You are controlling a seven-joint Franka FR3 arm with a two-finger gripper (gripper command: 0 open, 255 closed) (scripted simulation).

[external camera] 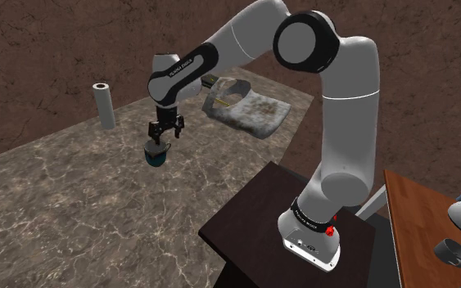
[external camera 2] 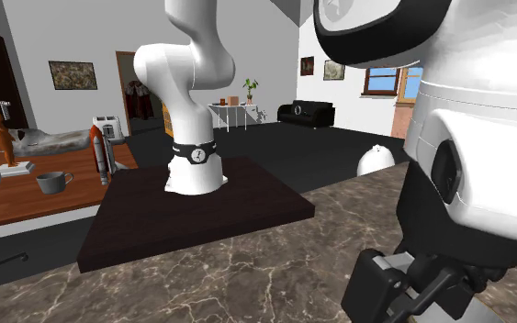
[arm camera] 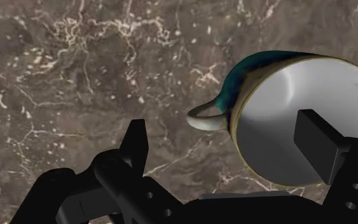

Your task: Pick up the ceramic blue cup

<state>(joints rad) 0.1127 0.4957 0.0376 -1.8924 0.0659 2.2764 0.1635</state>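
One rounded cup [external camera: 155, 155], glazed teal-blue outside and plain white inside, with one pale curved handle, is seen on the brown marbled stone desk [external camera: 73, 204], which is crossed by thin pale veins. The cup is found directly under the all-black gripper [external camera: 164, 132], towards the shoulder view's left and well apart from the dark, flat-topped square stand [external camera: 253, 225]. In the wrist view the two fingers [arm camera: 136, 143] are shown wide apart. One finger is placed inside the smooth white hollow of the cup. The other is seen outside, beyond the handle, and the cup is not touched by it. The cup's wall is thus found between them, but it is not clasped. One white cylindrical paper roll [external camera: 102, 105] is stood upright near the far edge of the desk. One mottled grey, rough, stone-like basin [external camera: 249, 110] is laid more to the shoulder view's right.
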